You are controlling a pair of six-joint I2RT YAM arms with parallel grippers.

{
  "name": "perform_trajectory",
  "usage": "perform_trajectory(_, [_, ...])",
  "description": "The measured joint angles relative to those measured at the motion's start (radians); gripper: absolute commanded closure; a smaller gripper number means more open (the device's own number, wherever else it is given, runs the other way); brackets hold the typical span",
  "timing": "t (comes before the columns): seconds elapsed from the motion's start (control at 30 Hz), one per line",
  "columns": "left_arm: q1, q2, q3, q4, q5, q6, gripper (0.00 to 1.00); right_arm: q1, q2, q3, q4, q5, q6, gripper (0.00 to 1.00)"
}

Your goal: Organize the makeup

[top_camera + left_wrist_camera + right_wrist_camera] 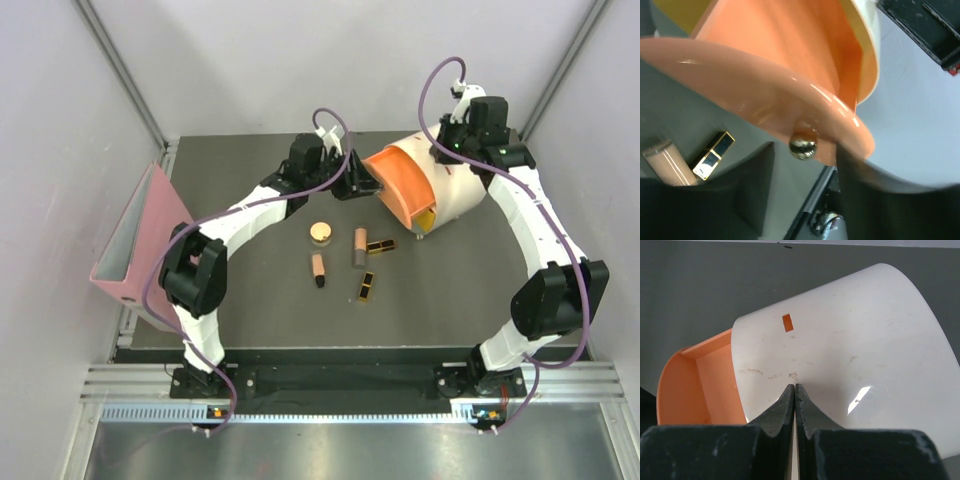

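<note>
Our orange plastic drawer (398, 190), by the desk's far edge, looks open. Left gripper (804, 146) released round its gold knob (802, 144); right gripper (795, 388) clenched against the cream box (462, 198). Peach and black-gold makeup (359, 247) lies mid-desk; we should grab one next.

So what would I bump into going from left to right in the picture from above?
First the pink binder → round compact → peach tube → black-and-gold case right beside it → cream box with its orange drawer pulled out.
</note>
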Motion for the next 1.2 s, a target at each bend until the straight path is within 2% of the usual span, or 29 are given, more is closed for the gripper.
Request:
perform_trajectory(0.1, [0.008, -0.008, -0.006, -0.04, -0.019, 0.024, 0.2, -0.001, 0.0, -0.001, 0.002, 0.0, 0.0, 1.0])
perform_trajectory(0.2, [0.015, -0.009, -0.006, -0.076, -0.035, 0.048, 0.17, -0.001, -0.002, -0.007, 0.009, -0.002, 0.002, 1.0])
perform_trajectory(0.37, [0.018, -0.037, -0.012, -0.138, -0.055, 0.103, 0.17, -0.001, -0.006, -0.013, 0.015, -0.002, 0.008, 1.0])
perform_trajectory(0.53, [0.018, -0.17, -0.064, -0.241, -0.106, 0.212, 0.16, -0.001, -0.008, -0.013, 0.013, -0.002, 0.011, 1.0])
perform_trajectory(0.83, [0.018, -0.375, -0.081, -0.515, -0.29, 0.423, 0.14, -0.001, -0.023, -0.033, 0.018, -0.002, 0.016, 1.0])
perform_trajectory(0.97, [0.018, -0.373, -0.104, -0.673, -0.418, 0.436, 0.14, -0.001, -0.03, -0.042, 0.022, -0.002, 0.016, 1.0])
perform_trajectory(1.2, [0.018, -0.268, -0.131, -0.854, -0.494, 0.4, 0.16, -0.001, -0.049, -0.065, 0.027, -0.002, 0.016, 1.0])
